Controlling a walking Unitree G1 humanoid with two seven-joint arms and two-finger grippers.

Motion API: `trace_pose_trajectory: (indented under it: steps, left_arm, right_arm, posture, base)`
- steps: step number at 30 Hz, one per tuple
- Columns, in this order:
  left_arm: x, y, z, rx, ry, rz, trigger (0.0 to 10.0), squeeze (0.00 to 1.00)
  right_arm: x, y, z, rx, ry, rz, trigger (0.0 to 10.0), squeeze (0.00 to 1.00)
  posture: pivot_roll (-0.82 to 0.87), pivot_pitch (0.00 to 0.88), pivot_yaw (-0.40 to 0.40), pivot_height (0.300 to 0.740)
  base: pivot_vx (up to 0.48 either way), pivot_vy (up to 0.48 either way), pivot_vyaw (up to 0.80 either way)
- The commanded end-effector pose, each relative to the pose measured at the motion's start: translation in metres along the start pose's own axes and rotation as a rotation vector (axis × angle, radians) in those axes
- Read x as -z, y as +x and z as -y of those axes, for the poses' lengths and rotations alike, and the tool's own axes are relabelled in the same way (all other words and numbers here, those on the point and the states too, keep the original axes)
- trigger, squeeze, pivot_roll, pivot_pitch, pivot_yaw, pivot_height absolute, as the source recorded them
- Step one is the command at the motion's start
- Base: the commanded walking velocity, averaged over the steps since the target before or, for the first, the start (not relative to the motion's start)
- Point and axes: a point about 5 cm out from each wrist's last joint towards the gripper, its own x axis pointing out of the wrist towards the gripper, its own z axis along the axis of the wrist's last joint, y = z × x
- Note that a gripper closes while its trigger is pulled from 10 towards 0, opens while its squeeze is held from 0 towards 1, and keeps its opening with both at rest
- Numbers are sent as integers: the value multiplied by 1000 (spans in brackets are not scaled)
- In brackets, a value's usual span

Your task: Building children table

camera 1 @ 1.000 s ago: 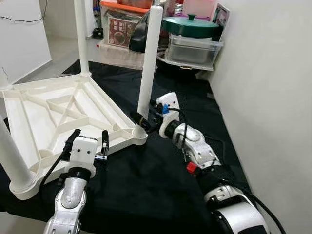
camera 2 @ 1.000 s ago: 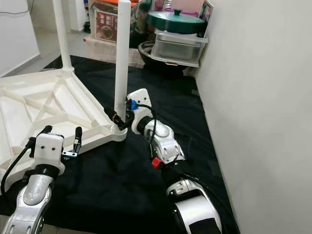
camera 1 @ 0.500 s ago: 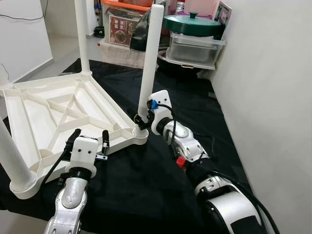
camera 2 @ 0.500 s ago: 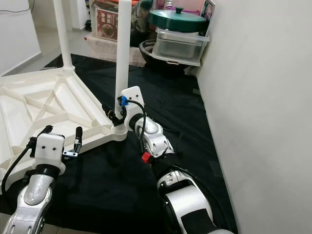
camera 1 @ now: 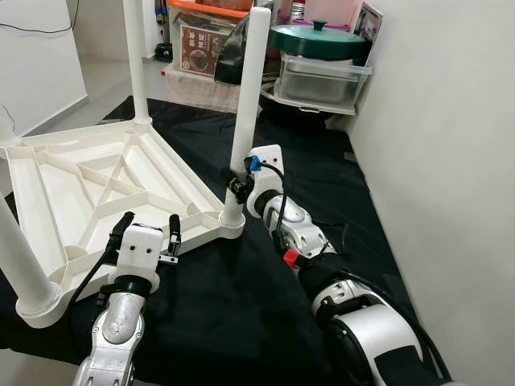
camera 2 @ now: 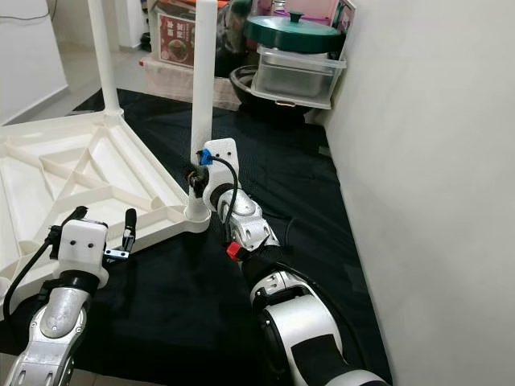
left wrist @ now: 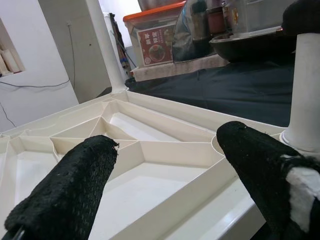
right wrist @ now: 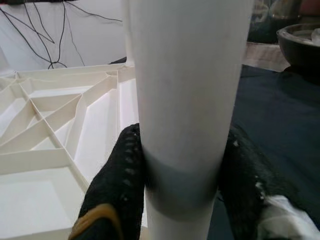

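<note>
The white children's table top (camera 1: 105, 185) lies upside down on a black cloth. A white leg (camera 1: 245, 104) stands upright in its near right corner socket. My right gripper (camera 1: 236, 183) is at the lower part of this leg. In the right wrist view its fingers (right wrist: 117, 185) press both sides of the leg (right wrist: 187, 100), so it is shut on it. Another leg (camera 1: 135, 56) stands at the far corner, a third (camera 1: 20, 265) at the near left. My left gripper (camera 1: 147, 227) hovers open just in front of the table top's near edge (left wrist: 150, 165), holding nothing.
The black cloth (camera 1: 265, 322) covers the work table. Stacked storage boxes (camera 1: 201, 48) and a green-lidded pot (camera 1: 314, 40) on a clear container stand at the back. A white wall (camera 1: 451, 161) runs close along the right side.
My right gripper moved from beside the corner socket up against the leg and shut around it. The left gripper stayed where it was.
</note>
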Motion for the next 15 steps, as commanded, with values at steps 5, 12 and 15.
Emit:
trace_pose_trajectory:
  steps: [5,12,15]
  left_arm:
    - [2,0,4,7,1,-10,10000,0]
    - [2,0,4,9,1,-12,10000,0]
    - [2,-1,4,5,2,-13,10000,0]
  right_arm:
    - [2,0,12,96,60,-6,0,0]
    - [12,-7,28,163,99,-31,0,0]
    - [11,-13,40,192,114,-20,0,0]
  posture:
    - [139,0,-163,740]
    - [131,0,-160,740]
    - [130,0,-160,740]
  base:
    - [0,0,0]
    - [0,0,0]
    - [0,0,0]
